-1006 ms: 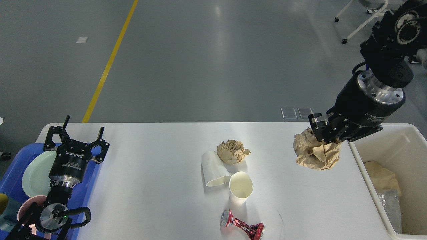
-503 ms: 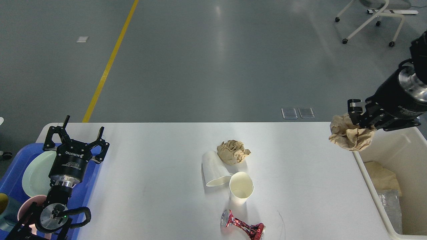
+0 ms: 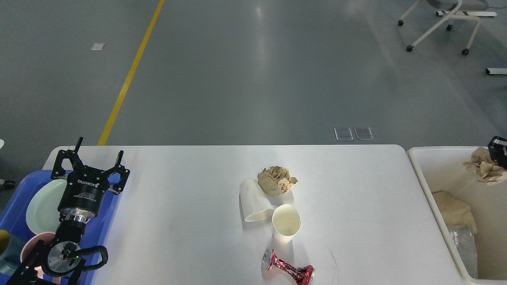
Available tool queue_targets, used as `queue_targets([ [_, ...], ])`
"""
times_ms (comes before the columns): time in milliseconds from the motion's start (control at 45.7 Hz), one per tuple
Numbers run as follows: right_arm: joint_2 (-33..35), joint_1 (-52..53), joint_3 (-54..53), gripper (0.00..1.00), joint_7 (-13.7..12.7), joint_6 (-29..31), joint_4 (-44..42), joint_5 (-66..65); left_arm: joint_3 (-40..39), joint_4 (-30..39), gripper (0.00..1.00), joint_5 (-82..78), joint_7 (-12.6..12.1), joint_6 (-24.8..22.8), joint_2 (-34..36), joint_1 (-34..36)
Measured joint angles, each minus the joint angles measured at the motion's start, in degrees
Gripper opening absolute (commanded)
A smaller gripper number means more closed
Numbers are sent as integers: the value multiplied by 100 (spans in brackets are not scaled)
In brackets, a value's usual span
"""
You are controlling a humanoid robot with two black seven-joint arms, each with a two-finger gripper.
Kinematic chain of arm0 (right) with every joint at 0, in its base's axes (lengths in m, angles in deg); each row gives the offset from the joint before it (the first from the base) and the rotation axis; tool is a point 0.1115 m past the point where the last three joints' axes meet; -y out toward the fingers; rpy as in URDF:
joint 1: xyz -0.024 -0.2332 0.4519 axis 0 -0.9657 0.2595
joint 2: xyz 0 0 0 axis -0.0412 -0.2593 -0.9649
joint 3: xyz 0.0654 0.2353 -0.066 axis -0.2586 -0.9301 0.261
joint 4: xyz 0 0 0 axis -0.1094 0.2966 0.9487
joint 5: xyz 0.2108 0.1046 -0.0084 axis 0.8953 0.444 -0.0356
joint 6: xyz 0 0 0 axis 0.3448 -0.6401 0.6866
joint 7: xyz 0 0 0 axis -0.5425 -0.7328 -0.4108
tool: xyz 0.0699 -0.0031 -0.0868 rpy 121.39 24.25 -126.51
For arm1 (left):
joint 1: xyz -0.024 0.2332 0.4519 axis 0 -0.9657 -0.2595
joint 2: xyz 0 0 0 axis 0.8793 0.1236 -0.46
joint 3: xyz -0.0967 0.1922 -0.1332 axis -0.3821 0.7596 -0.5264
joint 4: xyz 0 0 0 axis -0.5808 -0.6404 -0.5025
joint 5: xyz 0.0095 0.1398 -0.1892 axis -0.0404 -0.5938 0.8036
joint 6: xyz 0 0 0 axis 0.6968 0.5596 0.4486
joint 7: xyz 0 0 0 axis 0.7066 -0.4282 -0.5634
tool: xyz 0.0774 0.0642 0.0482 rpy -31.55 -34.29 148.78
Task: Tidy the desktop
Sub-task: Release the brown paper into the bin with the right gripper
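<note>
Carrying a brown paper wad (image 3: 485, 171) over the cream bin (image 3: 420, 166), the right gripper (image 3: 498, 151) shows only as a sliver at the frame edge. It looks to be pinching the wad, but I can't tell for sure since its fingers are cut off. The wad hangs above the bin's far end, not yet dropped.

Progress: partway, approx. Inside the bin, below and nearer than the right gripper, lie another tan paper lump (image 3: 451, 209) and a clear plastic wrapper (image 3: 462, 241).

Left to clear on the white counter (image 3: 178, 190), well off to the left of the right gripper: a second crumpled brown paper ball (image 3: 276, 180), touching or just beside a tipped white paper cup (image 3: 253, 202); an upright paper cup (image 3: 286, 223) next to that; and a crushed red can (image 3: 288, 270) nearer the front edge. Four items remain, i.e. about half the job by my reckoning.

The left gripper (image 3: 90, 163) is spread wide, holding nothing, hovering over the blue tray (image 3: 20, 198) at the counter's left end. Under and behind it the tray holds a pale green plate (image 3: 43, 206), a pink cup (image 3: 33, 245), and some darker dish, cut off at the frame edge.
</note>
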Motion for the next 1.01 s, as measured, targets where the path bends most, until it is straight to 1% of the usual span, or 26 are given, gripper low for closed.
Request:
queue_targets([
  [66, -2, -759, -583, 0, 1, -304, -408, -3, 0, 0, 96, 0, 2, 0, 0, 0],
  [109, -46, -1373, -1026, 0, -1, -633, -707, -6, 0, 0, 96, 0, 4, 0, 0, 0],
  [175, -193, -2023, -1444, 0, -1, -1118, -1055, -9, 0, 0, 96, 0, 4, 0, 0, 0],
  [241, -523, -2694, -1746, 0, -1, -1734, -1474, -11, 0, 0, 96, 0, 5, 0, 0, 0],
  [350, -1302, -3799, -1968, 0, -2, -2755, -2399, 21, 0, 0, 96, 0, 8, 0, 0, 0],
  [416, -1746, -4294, -2001, 0, -3, -3171, -2957, 54, 0, 0, 96, 1, 9, 0, 0, 0],
  [525, -2178, -4754, -2009, 0, -8, -3466, -3475, 67, 0, 0, 96, 0, 9, 0, 0, 0],
  [744, -2313, -4911, -2014, 0, -17, -3536, -3597, 78, 0, 0, 96, 0, 9, 0, -1, 0],
  [766, -2314, -4921, -2014, 4, -17, -3537, -3598, 78, 0, 0, 96, 0, 9, 0, -1, 0],
  [788, -2315, -4936, -2013, 21, -17, -3538, -3598, 78, 0, 0, 96, 0, 9, 0, -1, 0],
  [810, -2316, -4947, -2010, 43, -17, -3538, -3598, 77, 0, 0, 96, 0, 9, 0, -1, 0],
  [831, -2317, -4960, -2003, 68, -16, -3538, -3598, 76, 0, 0, 96, 0, 9, 0, -1, 0],
  [853, -2317, -4965, -1997, 89, -15, -3539, -3598, 76, 0, 0, 96, 0, 9, 0, -1, 0],
  [875, -2317, -4971, -1986, 100, -14, -3547, -3600, 76, 0, 0, 96, 0, 9, 0, -1, 0],
  [1006, -2316, -4977, -1966, 100, -13, -3730, -3613, 72, 0, 0, 96, 0, 9, 0, -1, 0],
])
